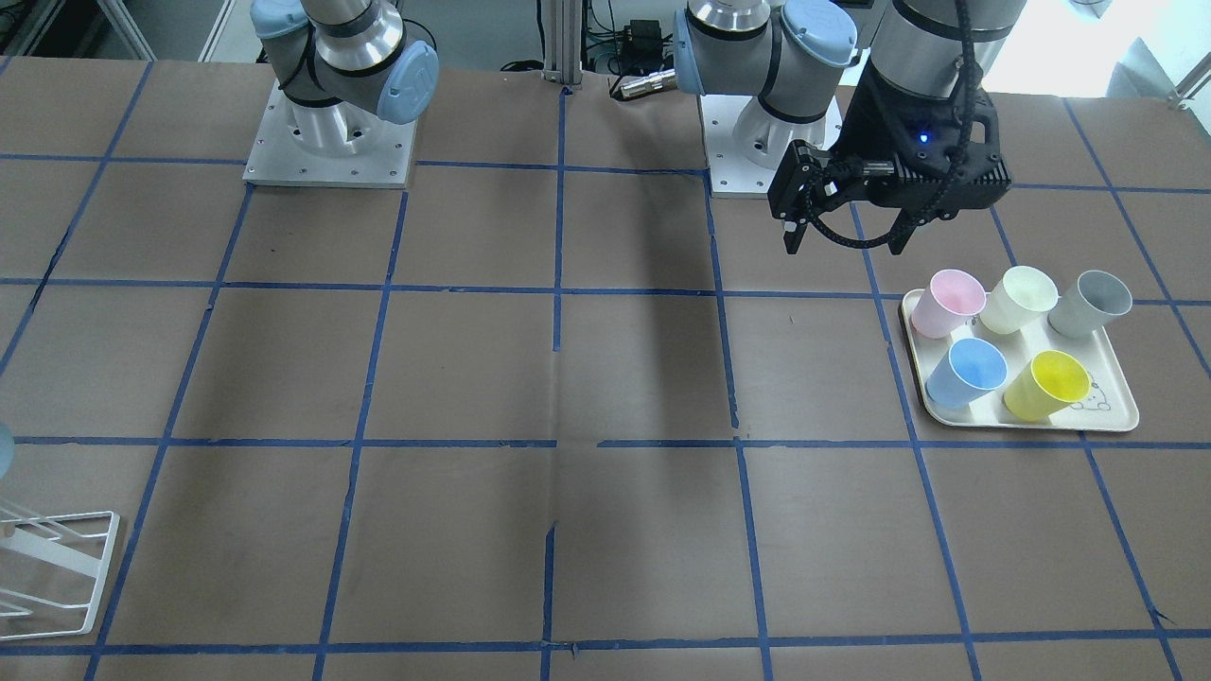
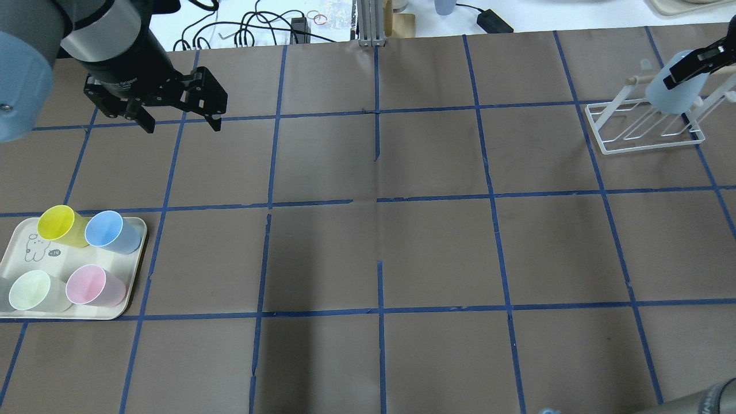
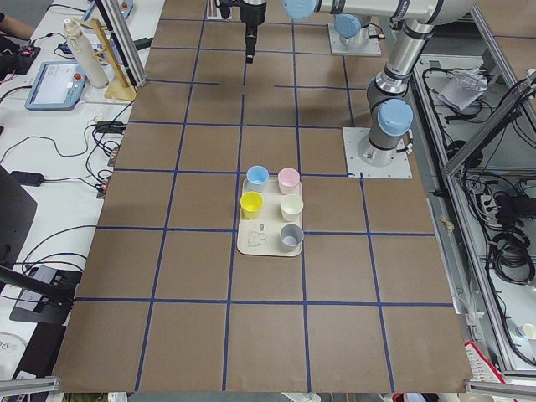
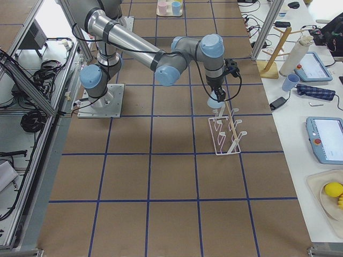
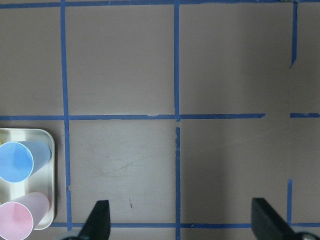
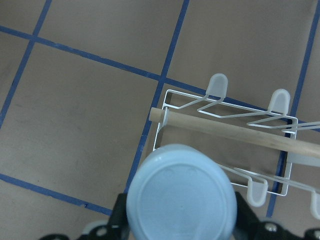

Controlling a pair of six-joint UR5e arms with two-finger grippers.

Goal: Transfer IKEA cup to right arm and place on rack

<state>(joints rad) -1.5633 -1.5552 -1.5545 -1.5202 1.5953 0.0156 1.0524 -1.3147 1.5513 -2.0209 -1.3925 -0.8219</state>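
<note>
Right gripper [image 6: 180, 224]: my jaws pinched the pale blue cup [image 6: 180, 197], its closed base facing my wrist camera.
Cup's place: over one end of the white wire rack [image 6: 225, 112], beside the wooden rod [image 6: 225, 129]; I could not tell whether it touched.
Left gripper [image 2: 182, 123]: my jaws stood spread wide, holding nothing, above the brown table [image 2: 437, 247].
Tray [image 2: 26, 253]: on my left side, carrying a yellow cup [image 2: 57, 225], a deeper blue cup [image 2: 112, 231] and a pink cup [image 2: 92, 286].
</note>
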